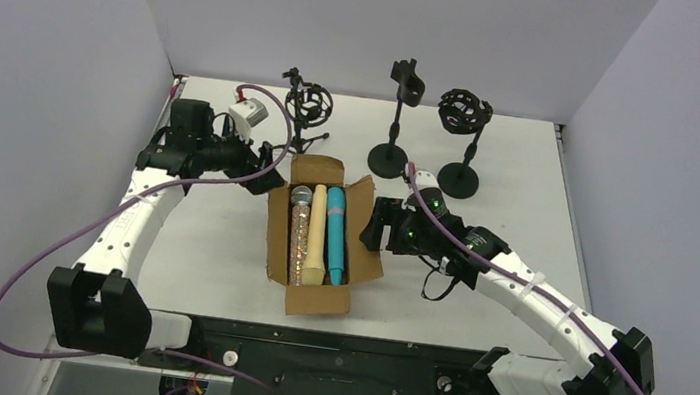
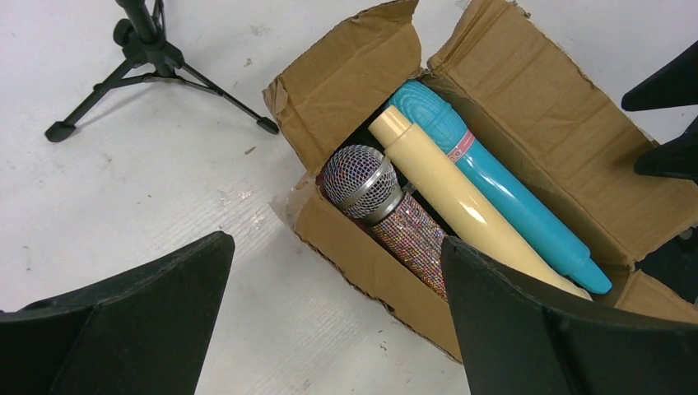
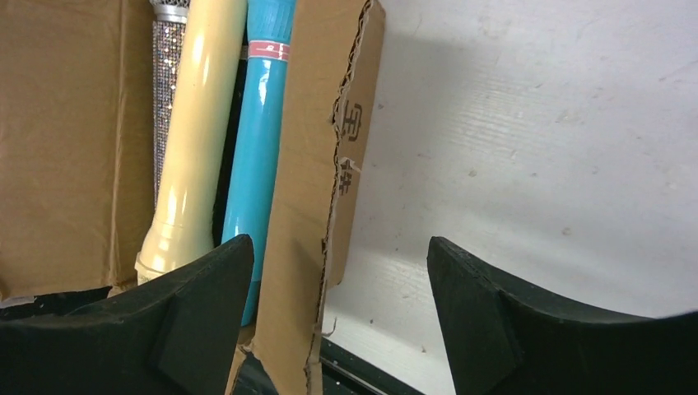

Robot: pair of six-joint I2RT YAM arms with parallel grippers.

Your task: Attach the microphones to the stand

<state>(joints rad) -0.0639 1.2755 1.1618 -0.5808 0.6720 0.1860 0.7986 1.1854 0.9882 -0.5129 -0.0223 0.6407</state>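
Observation:
An open cardboard box (image 1: 318, 299) lies mid-table and holds three microphones side by side: glittery with a grey mesh head (image 1: 298, 232), cream (image 1: 316, 239) and teal (image 1: 335, 236). My left gripper (image 1: 264, 169) is open and empty just left of the box's far end. In its wrist view (image 2: 337, 247) the glittery mic (image 2: 387, 206), cream mic (image 2: 461, 197) and teal mic (image 2: 502, 189) lie ahead. My right gripper (image 1: 378, 223) is open and empty at the box's right side. In its wrist view (image 3: 339, 247) its jaws straddle the box's upright right flap (image 3: 321, 148).
Three black stands are at the back: a tripod stand with a ring mount (image 1: 309, 107), a clip stand on a round base (image 1: 399, 113) and a cage-mount stand on a round base (image 1: 462, 136). The tripod's legs (image 2: 156, 66) show in the left wrist view.

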